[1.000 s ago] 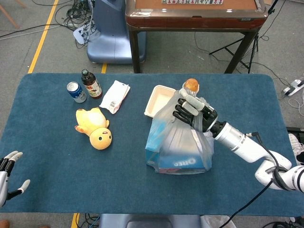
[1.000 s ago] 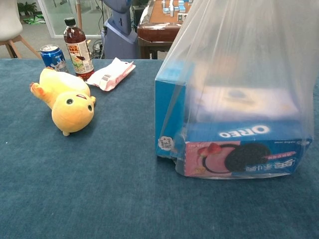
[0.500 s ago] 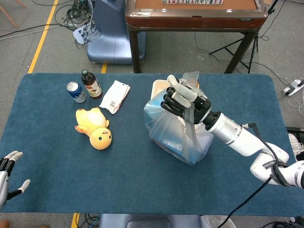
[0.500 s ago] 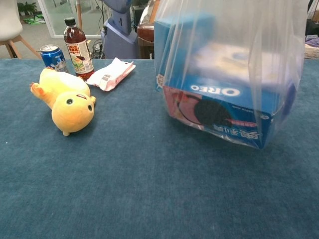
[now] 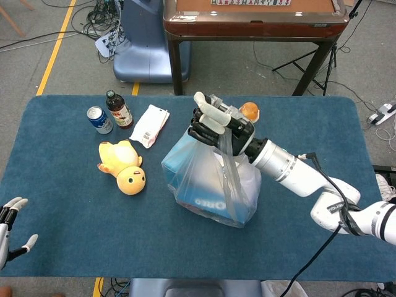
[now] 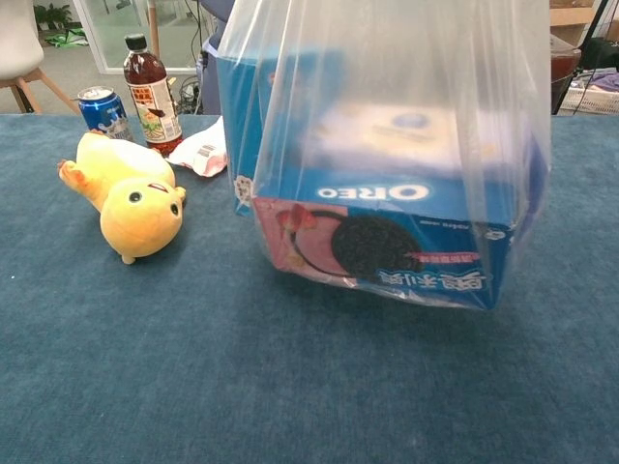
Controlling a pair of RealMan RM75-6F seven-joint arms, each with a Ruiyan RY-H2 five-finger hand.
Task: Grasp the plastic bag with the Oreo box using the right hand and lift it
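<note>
**Up in the air: the bag is off the table**

Above the middle of the blue table (image 5: 62, 235), the right hand (image 5: 213, 124) has its fingers curled tight around the top of the plastic bag (image 5: 213, 185). The bag hangs down from that hand. Inside it sits the Oreo box (image 6: 377, 232), tipped a little so one end is lower than the other. In the chest view there is a dark shadow under the bag, and the bag looks clear of the cloth, so I think it is already lifted.

This seems to be the last part of the job: the grab is done and the lift is on. Next, the hand should hold tight and keep the bag steady. The box is heavy and leans to one side, so the bag could swing or slip if the hand moves fast. Slow and smooth is best.

The left hand (image 5: 11, 226) is far off at the near left corner of the table. Its fingers are spread apart and it holds nothing.

The yellow duck toy (image 5: 124, 166), the soda can (image 5: 99, 119), the brown bottle (image 5: 118, 109) and the white packet (image 5: 150, 125) all rest on the table to the left of the bag. A small orange thing (image 5: 249, 111) shows just behind the right hand.
</note>
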